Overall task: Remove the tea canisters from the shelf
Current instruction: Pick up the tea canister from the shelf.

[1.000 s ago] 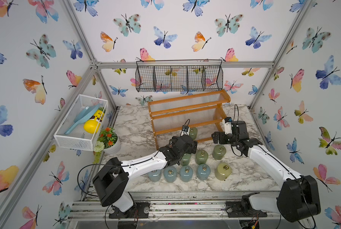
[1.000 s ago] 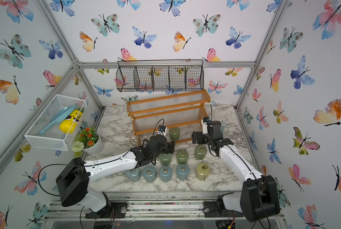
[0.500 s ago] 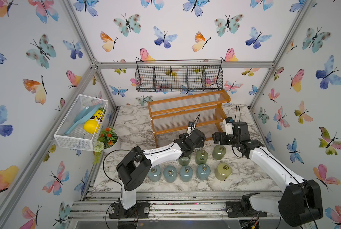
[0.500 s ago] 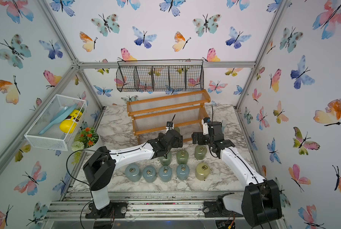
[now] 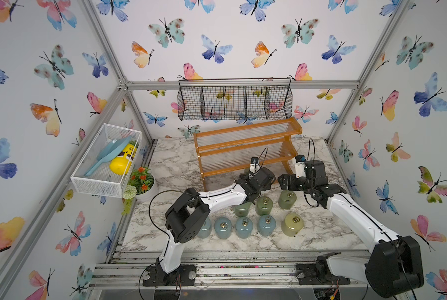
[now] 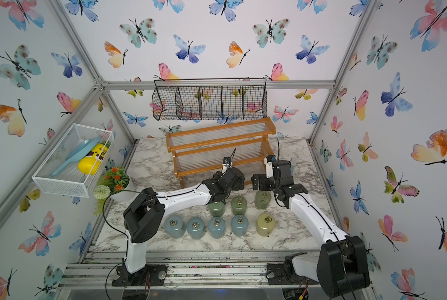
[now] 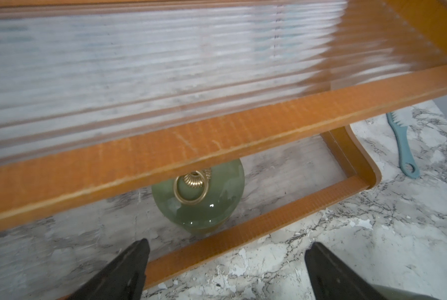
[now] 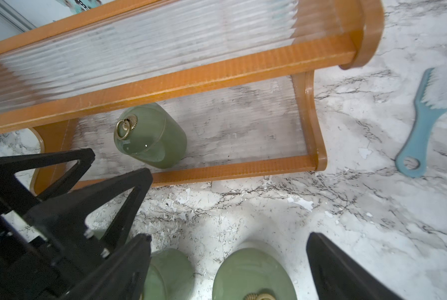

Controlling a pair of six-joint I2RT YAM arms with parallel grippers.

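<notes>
Your left gripper (image 7: 227, 244), jaws apart, faces the green canister (image 7: 199, 200) on the shelf's (image 7: 217, 140) bottom tier; your right gripper (image 8: 228, 235) gapes too.

Green canister (image 7: 199, 205) — upper part hidden behind shelf rail (image 7: 217, 140).

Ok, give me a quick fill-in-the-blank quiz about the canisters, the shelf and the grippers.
The only glossy sage green lidded canister on the orange-brown wooden shelf stands on its ____ tier.
Blue-grey lidded canisters on the white marble table number ____.
The left gripper and right gripper both have their jaws ____.
Missing words: lowest; four; open.
</notes>
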